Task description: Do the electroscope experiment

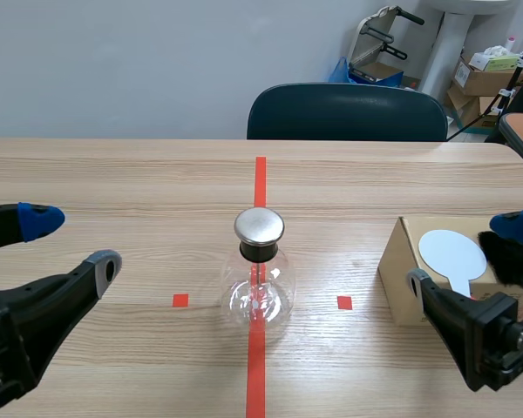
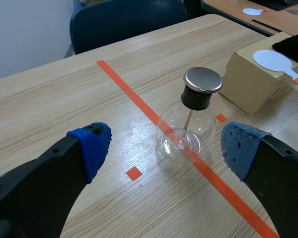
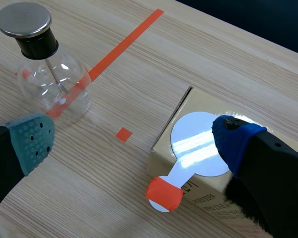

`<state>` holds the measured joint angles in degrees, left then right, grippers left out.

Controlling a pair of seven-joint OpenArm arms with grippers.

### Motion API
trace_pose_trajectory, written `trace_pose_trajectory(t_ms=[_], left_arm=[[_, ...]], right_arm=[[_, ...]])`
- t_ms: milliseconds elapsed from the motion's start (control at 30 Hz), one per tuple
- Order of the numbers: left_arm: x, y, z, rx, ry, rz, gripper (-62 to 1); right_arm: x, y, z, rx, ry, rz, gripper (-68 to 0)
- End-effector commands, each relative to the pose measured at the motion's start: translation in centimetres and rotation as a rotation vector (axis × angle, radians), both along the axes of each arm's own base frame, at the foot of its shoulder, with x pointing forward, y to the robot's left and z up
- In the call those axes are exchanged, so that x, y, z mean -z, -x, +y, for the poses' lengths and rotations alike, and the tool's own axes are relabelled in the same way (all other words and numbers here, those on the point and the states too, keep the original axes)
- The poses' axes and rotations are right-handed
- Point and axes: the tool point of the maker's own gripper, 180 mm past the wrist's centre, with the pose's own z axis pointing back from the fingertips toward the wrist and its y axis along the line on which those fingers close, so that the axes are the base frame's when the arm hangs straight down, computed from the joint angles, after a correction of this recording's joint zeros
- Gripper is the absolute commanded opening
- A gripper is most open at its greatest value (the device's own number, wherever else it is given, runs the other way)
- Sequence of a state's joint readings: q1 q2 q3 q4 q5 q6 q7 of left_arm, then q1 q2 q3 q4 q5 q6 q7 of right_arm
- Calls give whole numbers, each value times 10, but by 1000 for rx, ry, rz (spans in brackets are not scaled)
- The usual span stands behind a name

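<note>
The left claw (image 2: 166,147) is partly open over the pale wooden surface (image 2: 49,99). Just ahead, a clear round glass flask with a metal cap (image 2: 185,131) stands on the tape line, with a brown cardboard box (image 2: 248,87) to its right.

One glass electroscope flask (image 1: 259,280), one cardboard box (image 1: 399,280), one white paddle (image 1: 451,252), one chair (image 1: 347,113)

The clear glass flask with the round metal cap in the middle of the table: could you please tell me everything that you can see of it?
The clear round-bellied glass flask stands upright on the wooden table, right over the long orange-red tape line. A black collar closes its neck, topped by a flat, round brushed-metal cap. A thin rod runs down from the cap into the belly; what hangs at its end is unclear. Only the table touches it.
</note>
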<state>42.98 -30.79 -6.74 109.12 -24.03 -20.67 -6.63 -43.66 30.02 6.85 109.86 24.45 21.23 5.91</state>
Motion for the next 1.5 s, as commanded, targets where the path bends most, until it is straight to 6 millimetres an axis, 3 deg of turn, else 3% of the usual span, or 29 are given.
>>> trace_pose_trajectory(t_ms=[0,400,600,767,933,1167,1367,1467], left_arm=[[8,-1,4,-26,-38,40,-131],[10,-1,5,-29,-45,46,-131],[11,-1,5,-29,-47,50,-131],[12,-1,5,-28,-51,55,-131],[16,2,3,9,-101,51,-130],[25,17,-11,147,-146,89,4],[23,30,-23,262,-131,108,13],[17,36,-29,328,-99,104,13]], right_arm=[[-8,-5,1,-9,10,-28,4],[-6,-5,0,-21,49,-30,4],[2,12,12,-195,357,-114,4],[10,52,33,-465,661,-248,4],[22,76,19,-532,960,-399,4],[30,76,-6,-424,1173,-629,4],[35,58,-15,-268,1258,-790,4],[49,51,-17,-238,1267,-776,4]])
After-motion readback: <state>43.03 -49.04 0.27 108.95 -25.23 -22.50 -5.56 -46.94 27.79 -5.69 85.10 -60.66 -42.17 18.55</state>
